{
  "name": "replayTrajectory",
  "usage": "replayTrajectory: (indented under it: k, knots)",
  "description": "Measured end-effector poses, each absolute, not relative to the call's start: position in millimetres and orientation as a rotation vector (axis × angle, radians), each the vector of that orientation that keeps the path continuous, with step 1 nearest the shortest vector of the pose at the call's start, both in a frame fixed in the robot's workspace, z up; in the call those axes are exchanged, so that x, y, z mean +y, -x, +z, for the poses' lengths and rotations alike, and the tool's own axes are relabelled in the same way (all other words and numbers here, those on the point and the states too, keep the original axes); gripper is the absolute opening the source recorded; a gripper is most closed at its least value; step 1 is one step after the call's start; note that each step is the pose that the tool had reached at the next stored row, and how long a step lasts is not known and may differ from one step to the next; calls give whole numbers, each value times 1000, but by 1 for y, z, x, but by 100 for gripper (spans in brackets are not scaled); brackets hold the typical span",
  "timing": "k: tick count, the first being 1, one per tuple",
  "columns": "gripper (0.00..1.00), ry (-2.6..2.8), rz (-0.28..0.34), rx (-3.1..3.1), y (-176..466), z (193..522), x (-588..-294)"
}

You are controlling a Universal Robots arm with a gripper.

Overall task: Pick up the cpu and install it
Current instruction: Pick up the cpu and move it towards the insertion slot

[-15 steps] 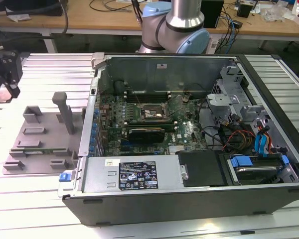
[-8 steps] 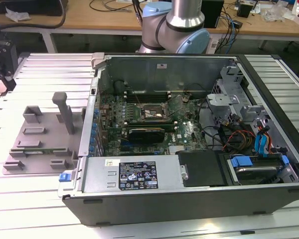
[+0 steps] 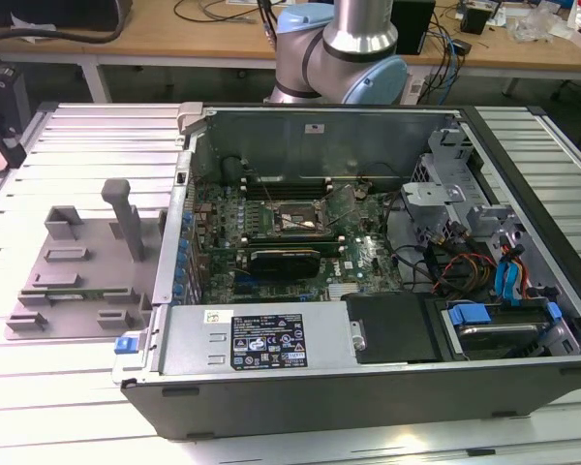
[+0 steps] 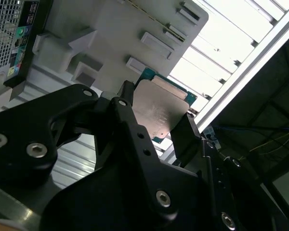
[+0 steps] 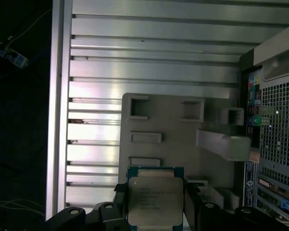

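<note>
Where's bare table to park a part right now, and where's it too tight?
Bare slatted table on the near side of the grey tray, up to the case wall. Another strip lies behind the tray toward the far edge. Inside the case, around the socket, cables and boards crowd it.

Slatted table (image 3: 77, 145), grey tray (image 3: 97, 250), computer case (image 3: 387, 392)

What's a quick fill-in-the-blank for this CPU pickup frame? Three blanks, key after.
1. The end effector is ___ on the CPU.
2. In both wrist views the CPU hangs ___ the grey tray, not resting on it.
3. The grey tray lies on the exterior view's ___ of the open computer case.
Missing words: shut; above; left.
</note>
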State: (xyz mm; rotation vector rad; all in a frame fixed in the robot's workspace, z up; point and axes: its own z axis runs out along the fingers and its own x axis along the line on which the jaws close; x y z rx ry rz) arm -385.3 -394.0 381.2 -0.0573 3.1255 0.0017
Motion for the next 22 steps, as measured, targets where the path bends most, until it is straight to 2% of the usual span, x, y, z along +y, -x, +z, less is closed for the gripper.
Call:
replayTrajectory:
  k: [13, 22]
  knots:
    - [55, 57, 2, 3125, 385, 404, -394]
    - [55, 57, 2, 3125, 377, 405, -394]
